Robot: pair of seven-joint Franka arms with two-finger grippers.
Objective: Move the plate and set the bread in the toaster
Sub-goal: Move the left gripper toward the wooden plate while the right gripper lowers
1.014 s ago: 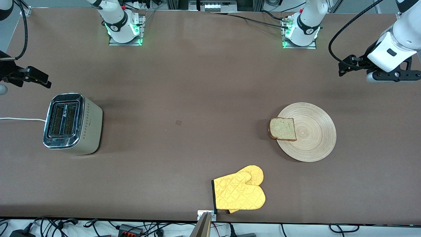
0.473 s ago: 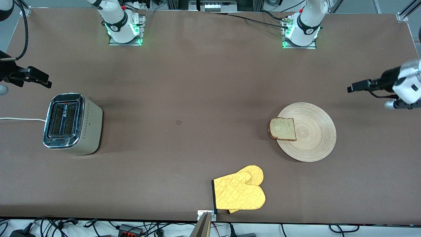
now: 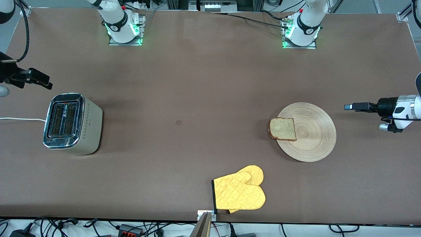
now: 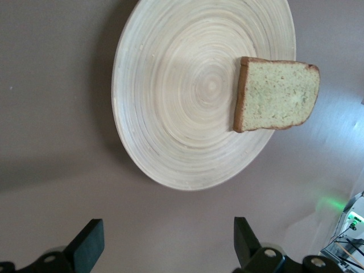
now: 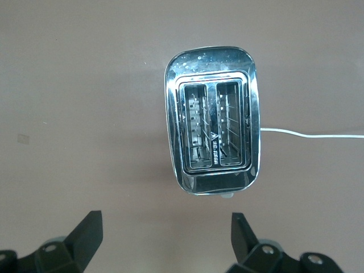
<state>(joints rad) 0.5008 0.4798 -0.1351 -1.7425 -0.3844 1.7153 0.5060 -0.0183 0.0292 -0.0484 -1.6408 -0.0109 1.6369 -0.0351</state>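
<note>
Bread (image 3: 283, 129) lies on the plate (image 3: 312, 138), its outer edge overhanging the rim on the side toward the right arm's end of the table, as two Franka arms stand off from their work. The plate sits toward the left arm's end; a yellow oven mitt (image 3: 239, 192) lies nearer the front camera, close to the table's edge. The toaster (image 3: 70, 123) stands upright toward the right arm's end, both slots empty in the right wrist view, its white cord (image 3: 19, 119) trailing away. The left gripper (image 4: 168, 250) hangs in the air beside the plate, fingers spread wide and holding nothing, with plate and bread in plain sight of its wrist camera. The right gripper (image 5: 165, 242) hangs over the table near the toaster, likewise spread wide and empty, and appears to wait. Judging by the layout, the task is at its start: the approach to the plate. The next move likely calls for the left gripper to descend to the plate's rim without disturbing the overhanging slice.
</note>
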